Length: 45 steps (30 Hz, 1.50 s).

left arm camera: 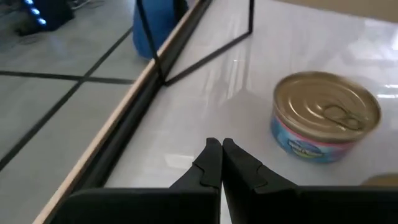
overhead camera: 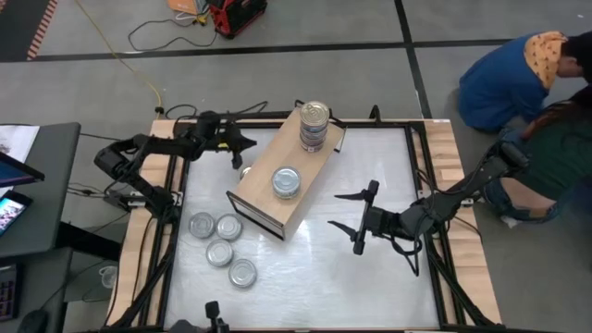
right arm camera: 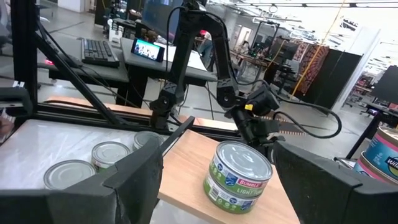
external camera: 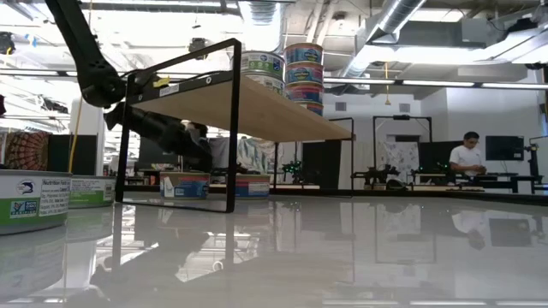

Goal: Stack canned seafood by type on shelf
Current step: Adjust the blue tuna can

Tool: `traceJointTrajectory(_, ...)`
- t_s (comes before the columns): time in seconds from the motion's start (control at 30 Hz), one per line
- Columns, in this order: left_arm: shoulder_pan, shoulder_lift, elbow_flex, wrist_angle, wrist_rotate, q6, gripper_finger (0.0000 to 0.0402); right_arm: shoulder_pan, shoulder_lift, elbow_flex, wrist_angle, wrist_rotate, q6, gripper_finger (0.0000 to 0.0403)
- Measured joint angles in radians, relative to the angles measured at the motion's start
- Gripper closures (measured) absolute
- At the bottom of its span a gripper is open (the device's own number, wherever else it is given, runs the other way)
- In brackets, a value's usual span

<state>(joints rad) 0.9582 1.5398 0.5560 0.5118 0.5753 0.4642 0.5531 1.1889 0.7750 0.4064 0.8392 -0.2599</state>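
Note:
The shelf [overhead camera: 277, 199], a tan wooden board on thin black frame legs, lies slantwise mid-table. On its top stand a tall stack of gold-lidded tins [overhead camera: 314, 126] and a short stack of silver-lidded tins [right arm camera: 237, 174]. Several silver-lidded tins [overhead camera: 222, 242] rest on the tabletop near the left edge. Two gold-lidded tins sit on the table beside the shelf's far-left side. My left gripper [left arm camera: 221, 149] is shut just beside one of those tins, touching nothing. My right gripper [overhead camera: 356, 222] is open, level, to the right of the shelf, its fingers pointing at the silver stack.
The table's wooden rail and black frame [left arm camera: 134, 118] run close beside my left gripper. A thin black frame [external camera: 233, 128] stands at the shelf's end. People [overhead camera: 518, 83] crouch beyond the table's far right corner. Bare white tabletop [overhead camera: 314, 287] lies near the front edge.

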Motion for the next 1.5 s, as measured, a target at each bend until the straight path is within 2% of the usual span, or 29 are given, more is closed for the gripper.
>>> traceJointTrajectory(0.17, 0.008, 0.0, 0.0, 0.026, -0.052, -0.046, 0.0401, 0.0, 0.0, 0.0, 0.0, -0.003, 0.005, 0.0075)
traceJointTrajectory(0.3, -0.012, 0.0, 0.0, 0.002, -0.138, -0.145, 0.0401, 0.002, 0.0, 0.0, 0.0, -0.003, 0.006, 0.0075)
traceJointTrajectory(0.43, -0.027, 0.0, 0.013, -0.076, -0.315, -0.183, 0.0401, 0.001, 0.0, 0.0, 0.005, -0.004, 0.004, 0.0075)
traceJointTrajectory(0.57, -0.065, 0.0, 0.059, -0.167, -0.391, -0.223, 0.0401, 0.001, 0.0, 0.0, 0.053, -0.004, -0.034, 0.0075)
traceJointTrajectory(0.83, -0.176, 0.0, 0.102, -0.214, -0.759, -0.266, 0.0401, -0.006, 0.003, 0.0, 0.059, -0.006, -0.055, 0.0075)
traceJointTrajectory(1.0, -0.166, 0.003, 0.102, -0.259, -0.727, -0.346, 0.0401, -0.006, 0.004, 0.0, 0.06, -0.006, -0.055, 0.0075)
traceJointTrajectory(1.2, -0.176, 0.1, 0.102, -0.238, -0.664, -0.399, 0.0401, -0.006, 0.004, 0.0, 0.071, -0.006, -0.055, 0.0075)
traceJointTrajectory(1.5, -0.186, 0.152, 0.1, -0.105, -0.737, -0.446, 0.0402, -0.003, 0.004, 0.0, 0.065, -0.007, -0.046, 0.0075)
